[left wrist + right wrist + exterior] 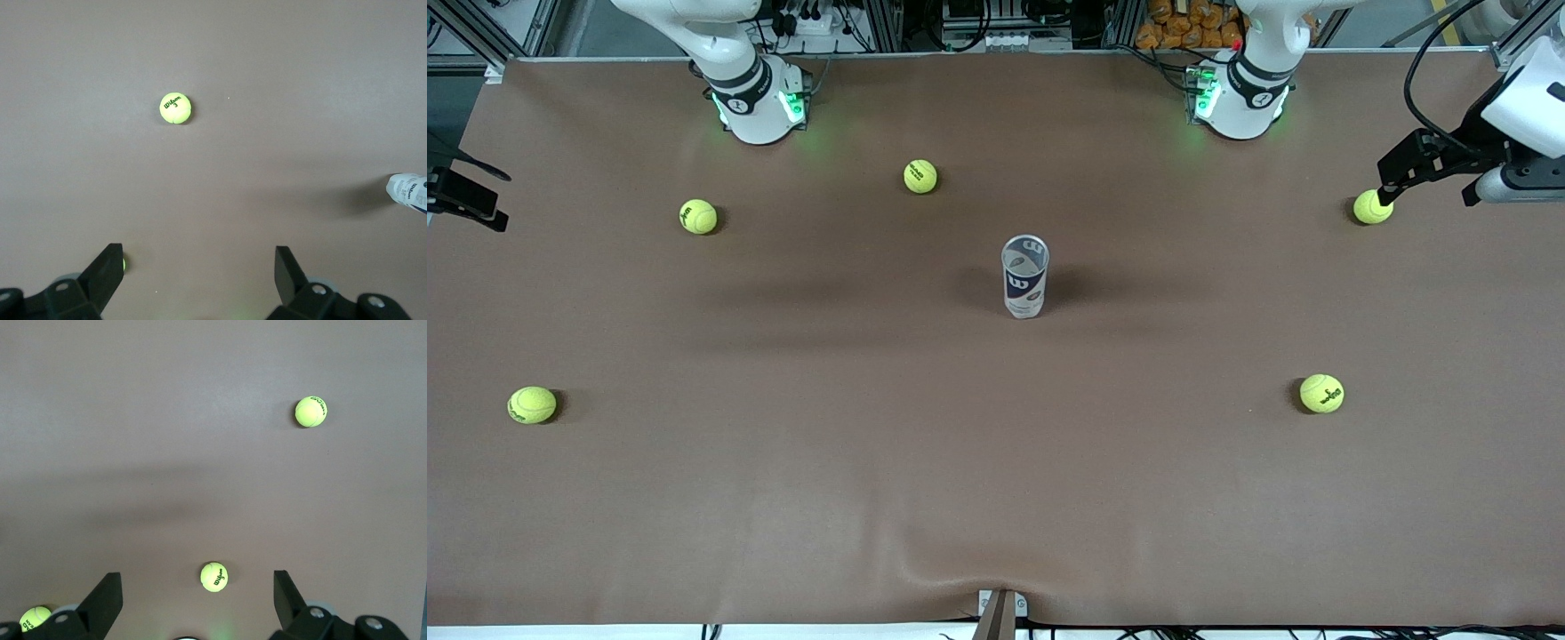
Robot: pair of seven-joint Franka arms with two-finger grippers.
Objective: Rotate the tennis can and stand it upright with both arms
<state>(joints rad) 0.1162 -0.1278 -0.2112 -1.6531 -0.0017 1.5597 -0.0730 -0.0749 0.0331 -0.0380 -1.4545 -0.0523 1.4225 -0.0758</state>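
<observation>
The tennis can [1024,277], a clear tube with a white and navy label, stands upright in the middle of the table with its open mouth up. Its end also shows at the edge of the left wrist view [408,192]. My left gripper [1396,173] is open and empty, up over the left arm's end of the table, beside a tennis ball [1372,206]. My right gripper [496,196] is open and empty at the right arm's end of the table. Both are well away from the can. The left wrist view [198,267] and the right wrist view [197,590] show the jaws wide apart.
Yellow-green tennis balls lie scattered on the brown table: one [919,176] and another [697,216] near the right arm's base, and one [532,404] and another [1321,393] nearer the front camera. The arm bases [760,98] [1240,98] stand at the table's edge.
</observation>
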